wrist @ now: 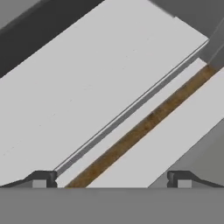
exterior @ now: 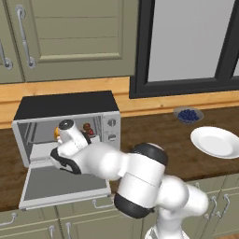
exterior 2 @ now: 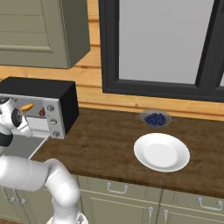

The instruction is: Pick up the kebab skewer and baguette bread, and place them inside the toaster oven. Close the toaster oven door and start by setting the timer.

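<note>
The toaster oven [exterior: 65, 108] stands at the counter's left with its door [exterior: 65, 184] dropped flat. Inside, the orange baguette bread [exterior: 57, 133] peeks out left of my wrist [exterior: 70, 140] and the dark red kebab skewer [exterior: 87, 127] lies to its right. From the right base view the baguette bread [exterior 2: 27, 106] and the skewer [exterior 2: 42, 112] show in the oven [exterior 2: 52, 94] mouth. My wrist hangs just in front of the opening, above the door. My gripper [wrist: 111, 180] is open, fingertips far apart, nothing between them, over light-grey panels and a strip of wooden counter [wrist: 144, 127].
Three knobs [exterior 2: 53, 121] run down the oven's right side. A glass bowl of blueberries [exterior: 188, 114] sits at the back right, with a white plate [exterior: 215, 141] in front of it. Wall cabinets hang above the oven; a dark-framed window stands behind the counter.
</note>
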Controlling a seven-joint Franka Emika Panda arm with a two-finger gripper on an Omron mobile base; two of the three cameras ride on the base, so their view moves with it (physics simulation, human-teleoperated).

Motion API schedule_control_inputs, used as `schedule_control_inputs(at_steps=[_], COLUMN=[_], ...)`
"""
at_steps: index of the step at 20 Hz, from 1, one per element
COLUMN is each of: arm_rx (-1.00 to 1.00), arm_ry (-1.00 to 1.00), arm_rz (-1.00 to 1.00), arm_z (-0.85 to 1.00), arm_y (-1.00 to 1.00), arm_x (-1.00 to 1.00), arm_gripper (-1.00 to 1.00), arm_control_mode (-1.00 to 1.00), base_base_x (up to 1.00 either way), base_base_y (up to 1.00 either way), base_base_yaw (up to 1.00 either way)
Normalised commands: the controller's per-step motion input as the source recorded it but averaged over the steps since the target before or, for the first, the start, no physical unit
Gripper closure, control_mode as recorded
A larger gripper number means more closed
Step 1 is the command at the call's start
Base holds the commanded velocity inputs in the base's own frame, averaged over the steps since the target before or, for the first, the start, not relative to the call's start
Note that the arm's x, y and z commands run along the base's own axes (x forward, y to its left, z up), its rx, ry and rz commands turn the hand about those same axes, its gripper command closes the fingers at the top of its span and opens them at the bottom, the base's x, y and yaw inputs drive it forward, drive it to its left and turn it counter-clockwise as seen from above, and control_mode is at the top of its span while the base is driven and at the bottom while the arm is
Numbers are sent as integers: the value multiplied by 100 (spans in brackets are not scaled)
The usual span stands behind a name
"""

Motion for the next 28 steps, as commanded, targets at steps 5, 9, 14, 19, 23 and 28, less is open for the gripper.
schedule_control_inputs(at_steps=[5,9,14,19,23,28], arm_rx=[2,11,8,0,0,0], arm_ry=[1,12,20,21,10,9], arm_rz=[-5,5,9,21,33,21], arm_z=[24,79,47,-16,-32,-28], arm_y=[0,2,0,2,0,14], arm_x=[-34,-100,-100,-100,-100,-71], arm_gripper=[-100,-100,-100,-100,-100,-100], arm_control_mode=[-100,-100,-100,-100,-100,-100], base_base_x=[0,0,0,0,0,0], base_base_y=[0,0,0,0,0,0], base_base_yaw=[0,0,0,0,0,0])
